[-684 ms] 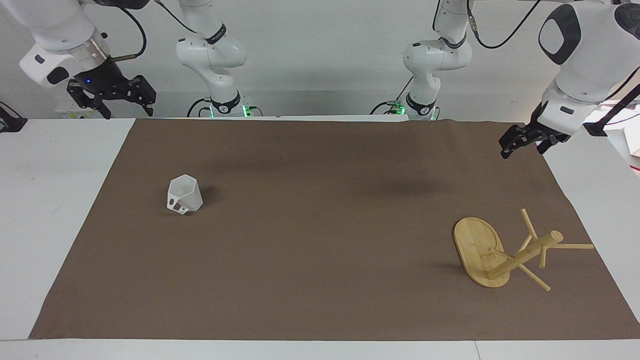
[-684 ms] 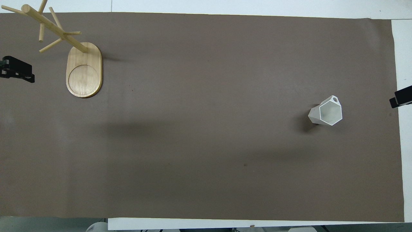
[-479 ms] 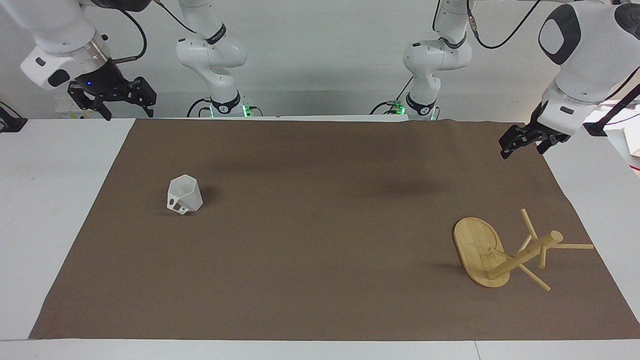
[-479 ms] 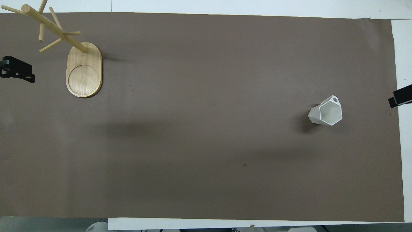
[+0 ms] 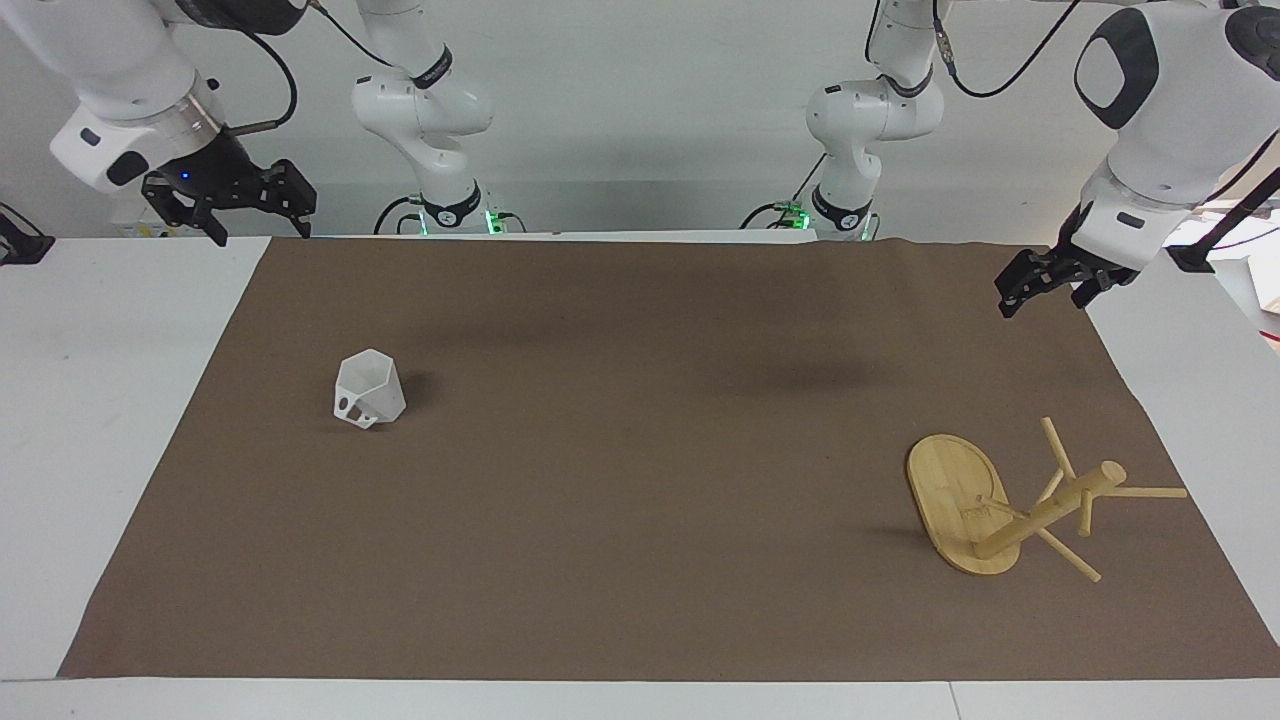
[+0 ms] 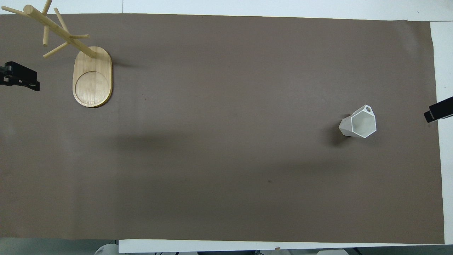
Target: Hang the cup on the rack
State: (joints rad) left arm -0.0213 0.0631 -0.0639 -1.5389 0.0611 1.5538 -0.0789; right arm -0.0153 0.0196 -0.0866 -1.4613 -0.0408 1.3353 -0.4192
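- Table (image 5: pixel 100 420): white top; we see a brown mat (image 5: pixel 640 470) over most of it.
- Rack (image 5: pixel 1010 505): bamboo mug tree on the mat twd the left arm's end. Oval base flat on the mat, post up w/ thin pegs sticking out. Nothing on the pegs.
- Left gripper (image 5: pixel 1040 292): in the air over the mat's edge at the left arm's end, well apart from the rack. Fingers look parted, nothing betw. them.
- Right gripper (image 5: pixel 260 218): in the air over the mat's edge at the right arm's end, about midway along it. Fingers spread apart, empty.
- Cup (image 5: pixel 368 389): small white faceted cup, upright on the mat twd the right arm's end, well apart from the rack. Mouth up, cut-out handle on the side away from the robots. Neither gripper touches it.
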